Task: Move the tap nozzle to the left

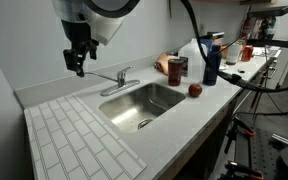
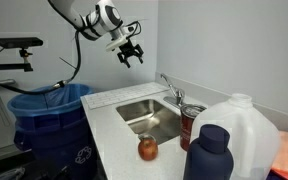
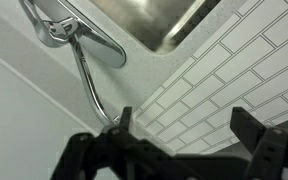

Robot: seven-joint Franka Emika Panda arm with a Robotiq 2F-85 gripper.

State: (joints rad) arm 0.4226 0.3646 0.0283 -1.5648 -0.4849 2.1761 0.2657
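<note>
The tap nozzle (image 1: 108,77) is a slim chrome spout on a small base with a lever handle, behind the steel sink (image 1: 144,100). It also shows in an exterior view (image 2: 171,90) and in the wrist view (image 3: 88,85). My gripper (image 1: 79,66) hangs in the air above the counter, beside the spout's free end, also seen in an exterior view (image 2: 132,55). In the wrist view the gripper (image 3: 187,125) is open and empty. The spout's tip lies close to one finger, and I cannot tell whether they touch.
A tiled white drainboard (image 1: 74,140) lies beside the sink. A red apple (image 1: 195,90), a tumbler (image 1: 176,68), a dark blue bottle (image 1: 212,60) and a white jug (image 2: 239,125) stand on the counter's other side. A blue bin (image 2: 49,110) stands beside the counter. The wall is close behind.
</note>
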